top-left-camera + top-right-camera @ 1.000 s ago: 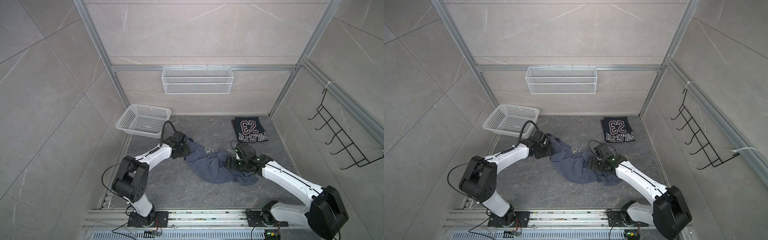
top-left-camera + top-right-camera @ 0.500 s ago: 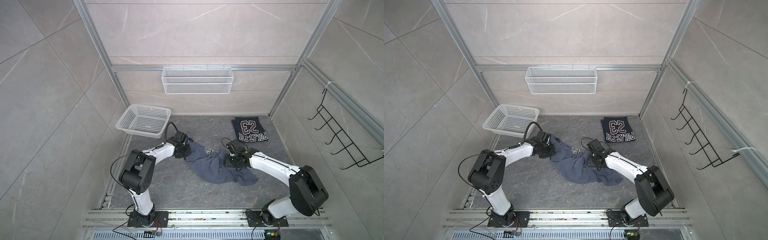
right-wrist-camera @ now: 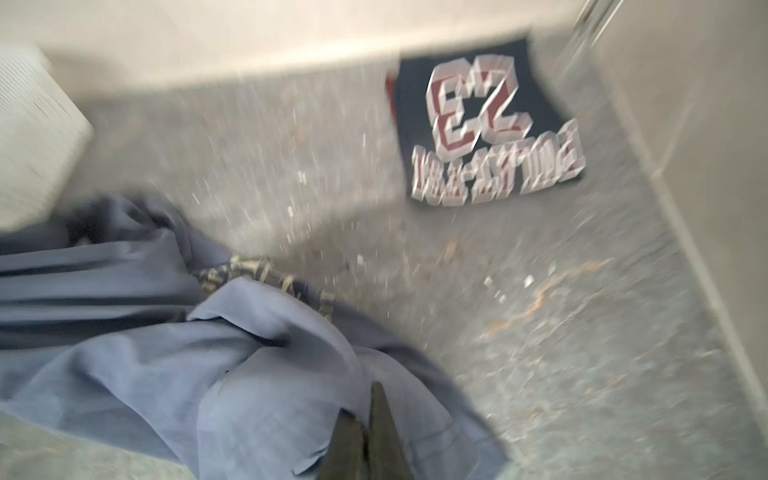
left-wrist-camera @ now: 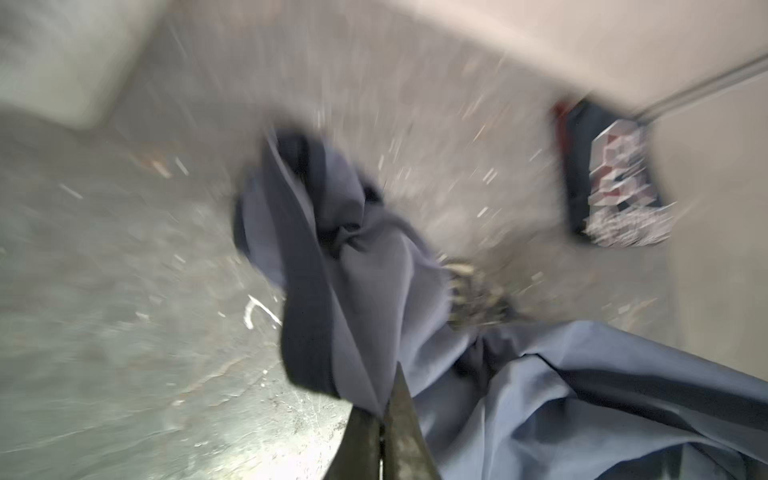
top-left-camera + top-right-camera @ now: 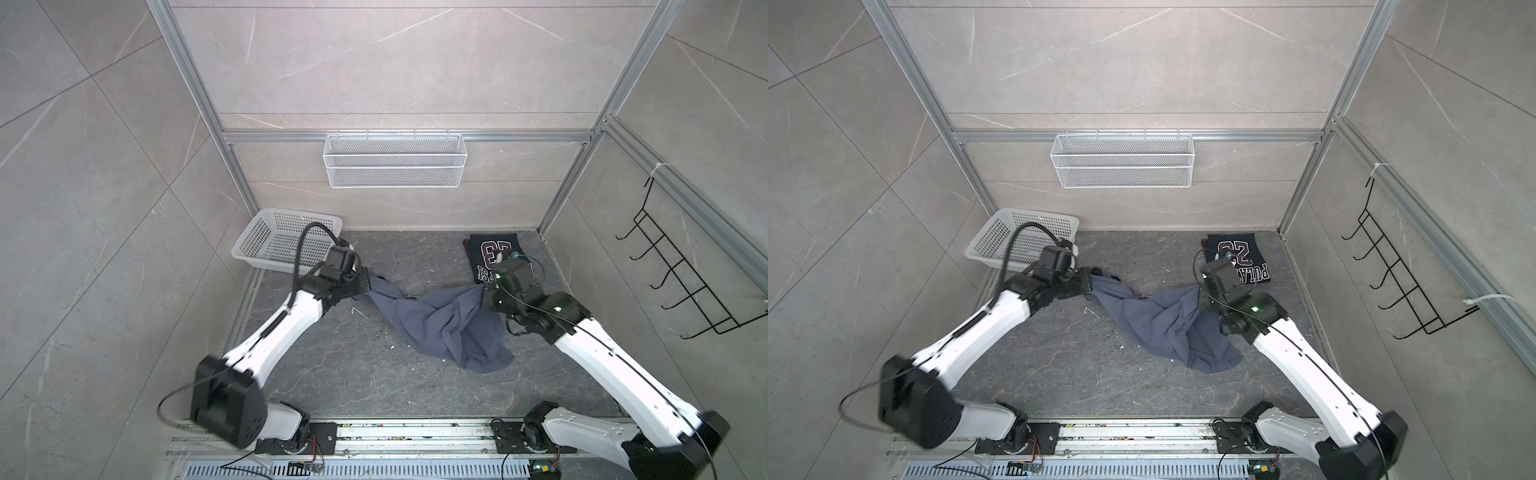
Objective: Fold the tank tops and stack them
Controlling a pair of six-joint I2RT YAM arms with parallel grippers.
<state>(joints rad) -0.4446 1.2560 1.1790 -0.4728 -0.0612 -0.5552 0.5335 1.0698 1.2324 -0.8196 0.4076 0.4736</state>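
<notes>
Both are clamped on the blue-grey top [image 5: 436, 324]: left pincer [image 5: 367, 287] and right pincer [image 5: 481, 291] each pinch an edge, and the cloth sags between them onto the surface [image 5: 332, 374]. I'd pull apart evenly, lift, then lay it flat. The navy top [image 5: 478, 245] lies folded just beyond the right pincer. A second ago both pincers were open and sat closer together.

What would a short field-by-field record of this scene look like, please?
left hand: shut on one end of the blue-grey tank top
right hand: shut on its other end
blue-grey tank top: unfolded, crumpled, strung between both hands, the rest sagging onto the work surface
navy tank top: folded, flat, back right corner
white basket: back left corner, beside the left arm
stack: not yet made
</notes>
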